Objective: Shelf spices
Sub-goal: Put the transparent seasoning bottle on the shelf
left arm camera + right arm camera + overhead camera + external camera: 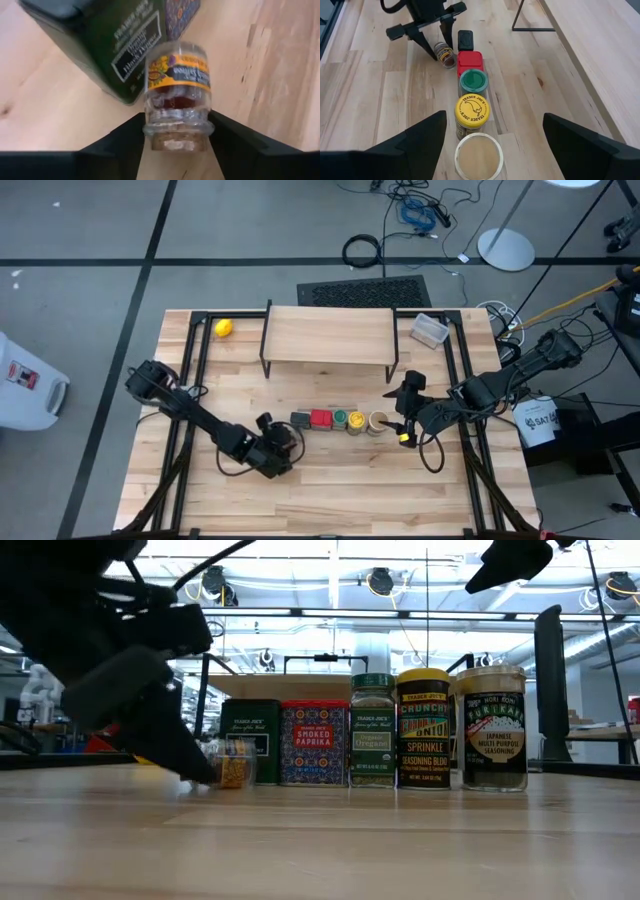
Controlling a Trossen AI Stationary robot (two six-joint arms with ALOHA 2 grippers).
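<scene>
Five spices stand in a row on the table in front of the shelf [328, 335]: dark box [465, 39], red tin [470, 62], green-lidded jar [473, 81], yellow-lidded jar [472, 111], tan jar [479, 157]. The tiny cork-topped jar [176, 95] sits beside the dark box, at the row's left end. My left gripper [176, 125] reaches it from the near left and is shut on it. My right gripper [494, 117] is open and hovers above the row's right end, with the tan jar below its spread fingers. It touches nothing. My left gripper pinches the tiny jar between its two fingers [227, 137] at the neck [175, 125], just under the cork top. The fingers slant down from the near-left side. In the low view the jar lies on its side on the table.
A yellow ball [223, 328] lies at the far left, beside the shelf. A clear tub [430, 330] sits at the far right. Black frame rails [185, 370] run along both sides of the table. Bare wood lies on the near side of the row.
</scene>
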